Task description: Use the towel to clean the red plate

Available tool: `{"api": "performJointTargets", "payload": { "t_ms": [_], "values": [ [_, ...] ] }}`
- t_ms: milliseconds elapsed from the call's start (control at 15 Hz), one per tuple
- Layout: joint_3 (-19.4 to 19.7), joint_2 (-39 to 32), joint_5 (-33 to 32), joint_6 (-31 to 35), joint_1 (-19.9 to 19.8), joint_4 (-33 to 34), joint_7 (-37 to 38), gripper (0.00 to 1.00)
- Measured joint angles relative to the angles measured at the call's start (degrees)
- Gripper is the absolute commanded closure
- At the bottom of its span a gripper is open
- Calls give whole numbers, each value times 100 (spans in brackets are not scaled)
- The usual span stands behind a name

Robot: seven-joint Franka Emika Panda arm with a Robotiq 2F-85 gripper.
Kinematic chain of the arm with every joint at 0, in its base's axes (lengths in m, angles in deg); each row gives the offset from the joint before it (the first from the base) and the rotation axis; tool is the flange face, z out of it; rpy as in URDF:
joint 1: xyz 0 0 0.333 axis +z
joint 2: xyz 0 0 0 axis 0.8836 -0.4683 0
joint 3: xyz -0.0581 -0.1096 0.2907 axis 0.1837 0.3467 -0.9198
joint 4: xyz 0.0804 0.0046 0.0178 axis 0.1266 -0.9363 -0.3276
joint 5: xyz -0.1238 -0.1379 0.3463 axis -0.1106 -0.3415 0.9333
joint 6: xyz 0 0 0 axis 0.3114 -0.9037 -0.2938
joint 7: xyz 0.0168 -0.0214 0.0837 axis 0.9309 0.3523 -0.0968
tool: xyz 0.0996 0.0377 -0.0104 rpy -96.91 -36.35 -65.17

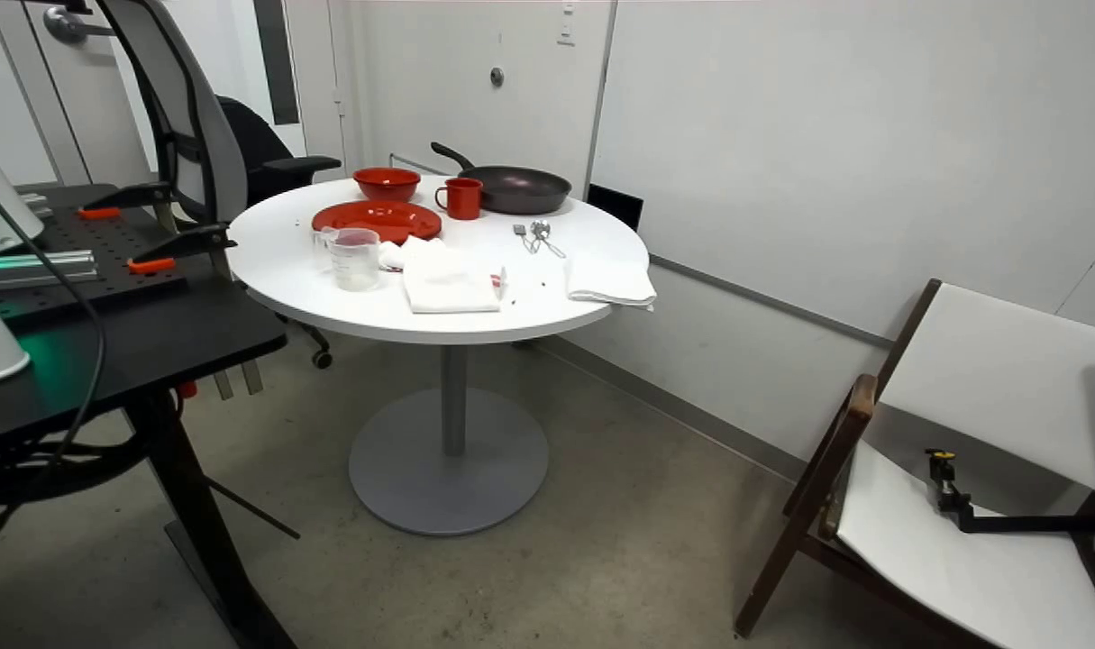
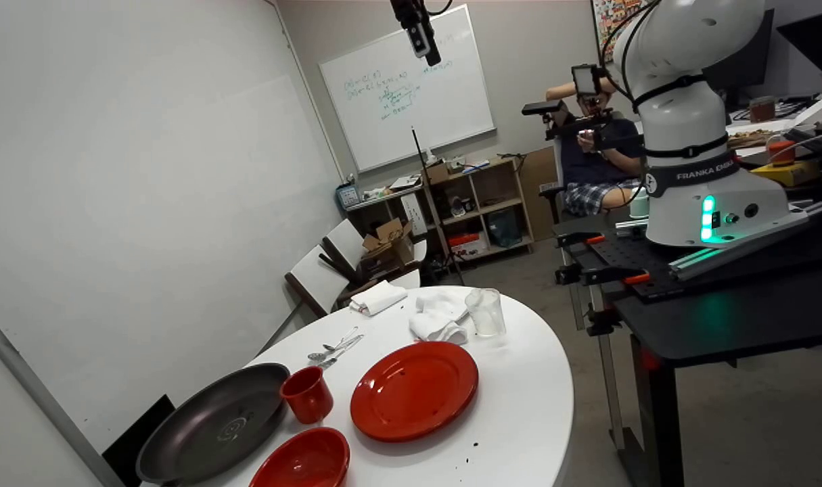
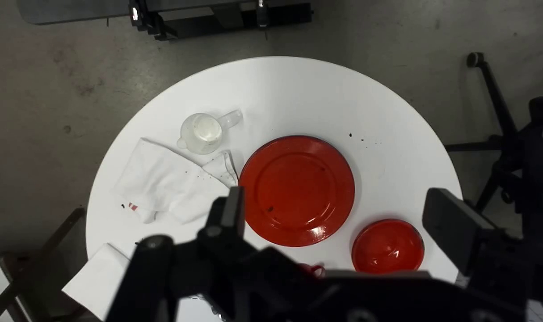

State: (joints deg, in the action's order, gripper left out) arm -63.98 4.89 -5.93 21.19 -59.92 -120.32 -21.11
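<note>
The red plate (image 1: pixel 376 219) lies on the white round table; it also shows in an exterior view (image 2: pixel 414 391) and the wrist view (image 3: pixel 298 190), with a few dark crumbs on it. A rumpled white towel (image 3: pixel 168 179) lies beside the plate, one corner at its rim; it shows in both exterior views (image 1: pixel 448 284) (image 2: pixel 438 318). A second, folded white towel (image 2: pixel 378 297) lies at the table's edge, also in the wrist view (image 3: pixel 99 279). My gripper (image 3: pixel 336 194) is open and empty, high above the table; part of it hangs at the top of an exterior view (image 2: pixel 427 54).
A clear measuring cup (image 3: pixel 202 133) stands by the rumpled towel. A red bowl (image 3: pixel 387 246), a red mug (image 2: pixel 307 396) and a dark frying pan (image 2: pixel 214 426) stand on the plate's other side. Metal utensils (image 1: pixel 538 236) lie near the mug. An office chair (image 1: pixel 196 117) stands by the table.
</note>
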Motion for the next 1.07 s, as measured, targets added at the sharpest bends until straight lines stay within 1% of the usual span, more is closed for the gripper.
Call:
{"api": "performJointTargets", "payload": {
  "t_ms": [333, 600, 800, 1067],
  "values": [
    [3, -4, -2, 0, -1, -21, -19, 0],
    [19, -43, 4, 255, -3, -247, -79, 0],
    [24, -206, 6, 725, -25, -536, -43, 0],
    [42, -623, 7, 1746, -111, -847, 194, 0]
  ]
}}
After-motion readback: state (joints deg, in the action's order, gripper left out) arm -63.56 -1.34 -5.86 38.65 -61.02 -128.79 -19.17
